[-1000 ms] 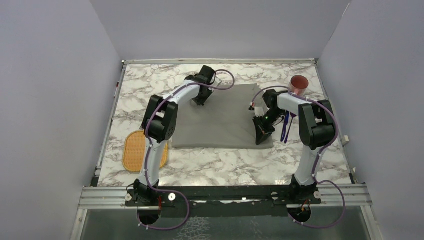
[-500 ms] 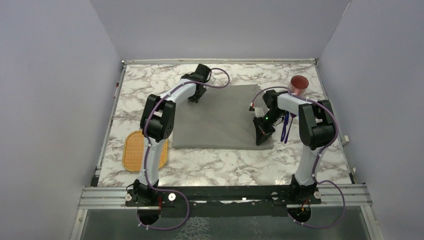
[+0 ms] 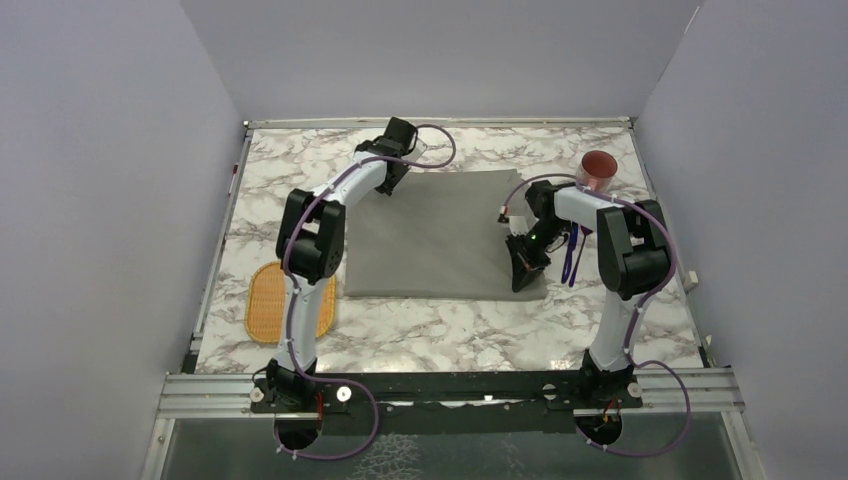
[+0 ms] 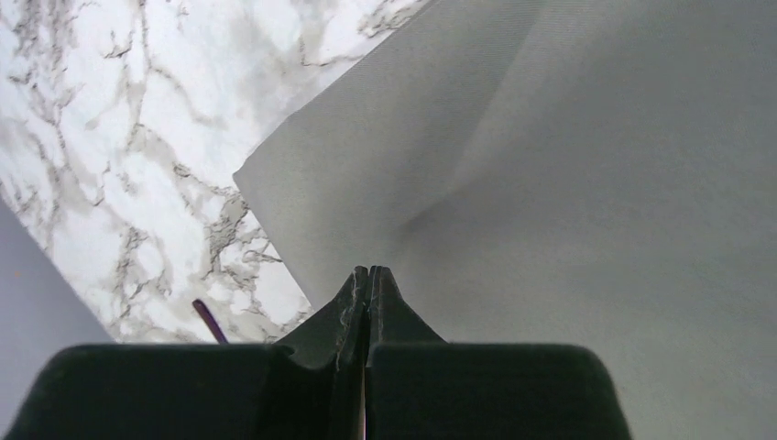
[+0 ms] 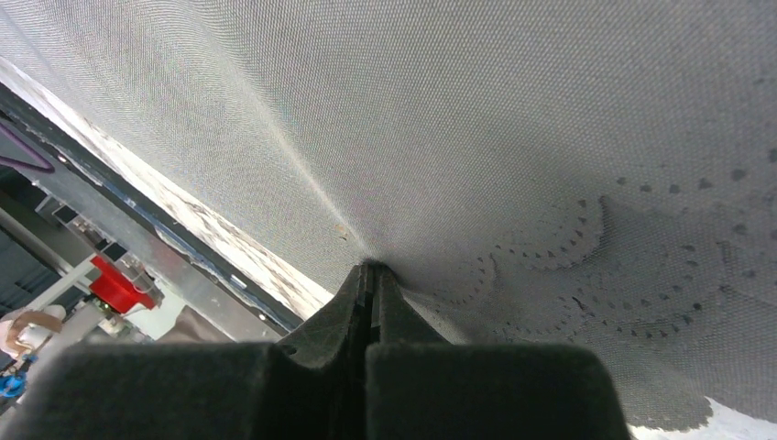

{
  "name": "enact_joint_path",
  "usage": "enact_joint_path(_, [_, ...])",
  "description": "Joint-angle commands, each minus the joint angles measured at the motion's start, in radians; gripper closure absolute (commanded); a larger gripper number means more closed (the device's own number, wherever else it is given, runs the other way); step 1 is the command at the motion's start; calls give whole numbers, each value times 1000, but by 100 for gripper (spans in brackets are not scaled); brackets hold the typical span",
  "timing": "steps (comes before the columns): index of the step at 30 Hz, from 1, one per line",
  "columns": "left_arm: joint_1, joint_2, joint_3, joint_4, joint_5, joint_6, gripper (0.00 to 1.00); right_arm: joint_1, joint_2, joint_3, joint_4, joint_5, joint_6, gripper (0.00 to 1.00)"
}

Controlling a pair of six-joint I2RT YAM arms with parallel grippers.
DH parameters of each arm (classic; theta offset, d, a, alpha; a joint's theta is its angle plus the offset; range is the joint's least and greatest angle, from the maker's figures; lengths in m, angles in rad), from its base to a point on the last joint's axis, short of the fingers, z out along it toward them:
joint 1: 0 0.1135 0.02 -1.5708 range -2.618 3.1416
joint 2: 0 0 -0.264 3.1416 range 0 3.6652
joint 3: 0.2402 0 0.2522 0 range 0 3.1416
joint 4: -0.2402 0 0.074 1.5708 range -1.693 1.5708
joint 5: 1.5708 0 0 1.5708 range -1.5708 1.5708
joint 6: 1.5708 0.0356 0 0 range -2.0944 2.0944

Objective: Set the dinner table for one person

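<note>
A grey cloth placemat (image 3: 440,235) lies in the middle of the marble dinner table (image 3: 440,322). My left gripper (image 3: 385,187) is shut just above the placemat (image 4: 596,229) near its far left corner, and a crease runs away from the closed tips (image 4: 369,269). My right gripper (image 3: 521,279) is shut on the mat's near right corner. There the perforated, scalloped cloth (image 5: 458,110) puckers at the tips (image 5: 370,266). Marble (image 4: 137,137) shows past the mat's corner in the left wrist view.
A red cup (image 3: 599,170) stands at the far right. Purple utensils (image 3: 570,255) lie just right of the mat beside the right arm. An orange woven oval tray (image 3: 268,300) sits at the near left, partly under the left arm. Walls close three sides.
My left gripper has moved toward the far left. The right gripper has stayed at the near right corner.
</note>
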Motion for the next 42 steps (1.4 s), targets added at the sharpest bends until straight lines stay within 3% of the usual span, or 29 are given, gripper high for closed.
enact_joint_path(1, [4,-167,-38,-27,210,-3,100,0,37,2,48,104,-44,99])
enact_joint_path(8, [3,-337,-182,-178,527,6,100,1,18,173,-36,34,-44,99])
enact_joint_path(18, [1,-418,-377,-339,776,38,100,17,111,375,-99,-59,-23,99])
enact_joint_path(29, [-1,-439,-496,-336,789,12,100,32,201,494,-14,-61,-9,99])
enact_joint_path(42, [-8,-454,-620,-265,757,-31,100,34,332,659,103,85,69,99])
